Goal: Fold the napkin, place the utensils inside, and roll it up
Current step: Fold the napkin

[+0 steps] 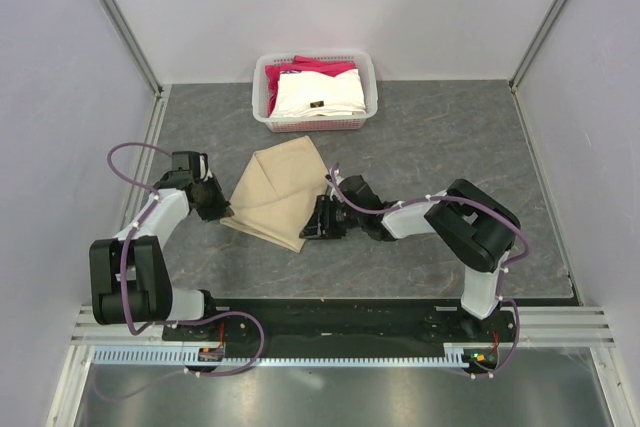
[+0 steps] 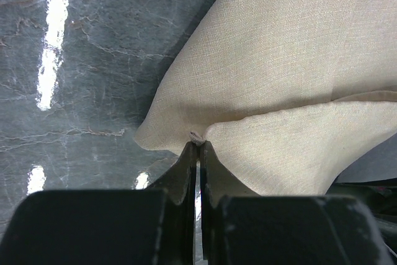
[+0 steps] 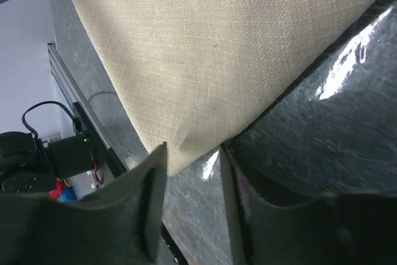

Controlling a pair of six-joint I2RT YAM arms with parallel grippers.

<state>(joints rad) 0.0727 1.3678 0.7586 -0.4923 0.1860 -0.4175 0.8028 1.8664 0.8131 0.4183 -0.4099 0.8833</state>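
The tan napkin (image 1: 280,192) lies on the grey table, partly folded, with one layer lapped over another in the left wrist view (image 2: 279,72). My left gripper (image 1: 222,212) is at its left edge, shut on a small pinch of the cloth (image 2: 198,144). On the opposite side, my right gripper (image 1: 308,230) is at the near right corner. In the right wrist view its fingers stand apart (image 3: 193,153), with the napkin's corner (image 3: 205,48) lying between them; one finger touches the cloth's edge. The utensils are out of view.
A white basket (image 1: 262,97) stands at the back of the table. It holds a white folded cloth (image 1: 318,95) and a pink-red one (image 1: 310,67). White walls close in the left and right sides. The black base rail runs along the near edge.
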